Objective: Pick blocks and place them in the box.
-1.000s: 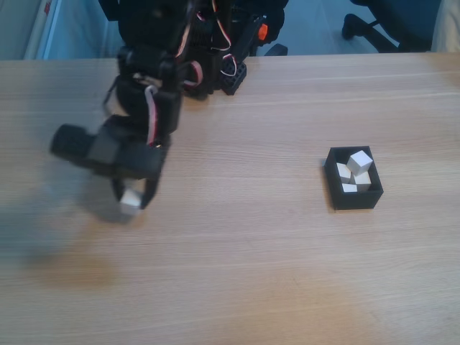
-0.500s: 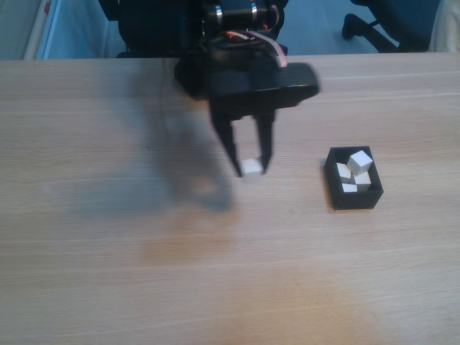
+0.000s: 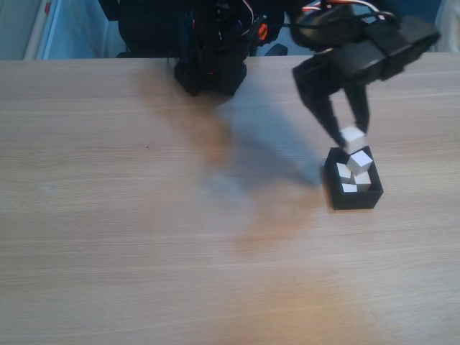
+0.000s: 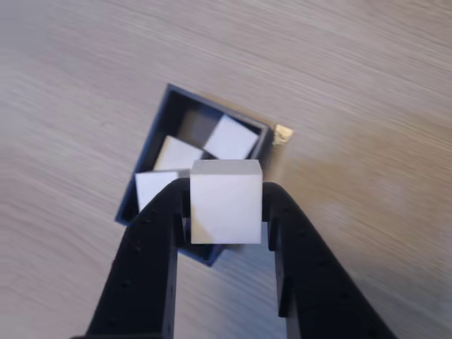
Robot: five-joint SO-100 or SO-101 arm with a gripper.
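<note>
My gripper (image 3: 350,136) is shut on a cream block (image 3: 351,135) and hangs just above the far edge of the black box (image 3: 353,198) at the right of the fixed view. Several more blocks (image 3: 360,161) lie piled inside the box. In the wrist view the held block (image 4: 224,201) sits clamped between my two black fingers (image 4: 152,233), over the near corner of the box (image 4: 157,123), where three blocks (image 4: 231,138) show inside.
The arm's black base (image 3: 212,68) stands at the back of the wooden table (image 3: 144,237). A small tan scrap (image 4: 282,133) lies on the table beside the box's corner. A chair base (image 3: 374,25) shows beyond the table's far edge.
My gripper has swung from the left of the table across the middle to above the box, carrying the block in it. The blocks in the box have not moved.
</note>
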